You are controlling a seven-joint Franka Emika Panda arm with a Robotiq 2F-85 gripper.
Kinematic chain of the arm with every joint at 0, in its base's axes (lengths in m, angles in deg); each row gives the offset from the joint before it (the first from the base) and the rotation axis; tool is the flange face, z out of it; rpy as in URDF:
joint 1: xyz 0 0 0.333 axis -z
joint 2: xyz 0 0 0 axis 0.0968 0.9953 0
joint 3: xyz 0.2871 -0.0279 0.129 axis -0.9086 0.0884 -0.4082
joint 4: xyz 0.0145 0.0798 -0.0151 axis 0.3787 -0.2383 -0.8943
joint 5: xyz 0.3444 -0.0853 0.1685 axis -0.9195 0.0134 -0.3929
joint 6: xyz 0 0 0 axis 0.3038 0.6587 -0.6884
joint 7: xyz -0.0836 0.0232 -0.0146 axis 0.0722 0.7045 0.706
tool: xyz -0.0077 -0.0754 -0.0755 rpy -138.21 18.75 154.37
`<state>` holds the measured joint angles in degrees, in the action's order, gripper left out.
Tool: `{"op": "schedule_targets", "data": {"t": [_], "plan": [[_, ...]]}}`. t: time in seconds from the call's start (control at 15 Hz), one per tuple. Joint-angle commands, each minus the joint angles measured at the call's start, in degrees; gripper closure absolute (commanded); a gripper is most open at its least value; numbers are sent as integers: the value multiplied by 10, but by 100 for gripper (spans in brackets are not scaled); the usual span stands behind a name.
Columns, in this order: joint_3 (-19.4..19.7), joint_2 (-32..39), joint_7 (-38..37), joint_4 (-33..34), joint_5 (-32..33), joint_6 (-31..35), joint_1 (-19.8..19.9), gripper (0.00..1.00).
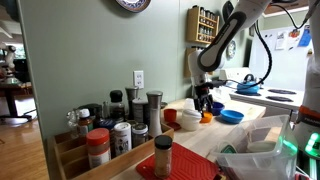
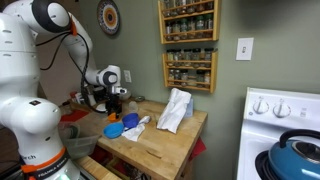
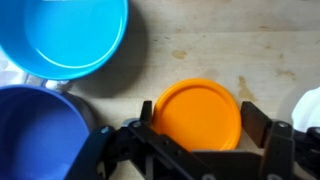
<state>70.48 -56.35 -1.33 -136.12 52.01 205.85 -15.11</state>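
One orange round plastic cup standing on wooden counter (image 3: 200, 40) | just beside light blue plastic bowl (image 3: 65, 35) and dark blue plastic bowl (image 3: 35, 130) | gripper (image 3: 198, 110) spread wide, straddling cup rim, squared across its width, holding nothing | contact with rim: cannot tell

Wrist view: cup standing on the tabletop (image 3: 210, 45), between the spread fingers of the end effector (image 3: 197, 122). Left of the cup are two bowls just beside each other, upper bowl (image 3: 65, 35) and lower bowl (image 3: 35, 130). In an exterior view, a cloth (image 2: 175, 110) lies on the tabletop, right of the end effector.
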Motion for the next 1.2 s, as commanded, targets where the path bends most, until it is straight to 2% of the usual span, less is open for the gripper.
{"op": "schedule_targets", "data": {"t": [0.0,0.47,0.73,1.13], "plan": [[4,-2,-10,-4,8,-5,-3,0],[4,-35,-17,-15,12,-12,-3,0],[1,-119,-43,-41,23,-45,-4,0],[-23,-245,-87,-48,41,-134,1,0]]}}
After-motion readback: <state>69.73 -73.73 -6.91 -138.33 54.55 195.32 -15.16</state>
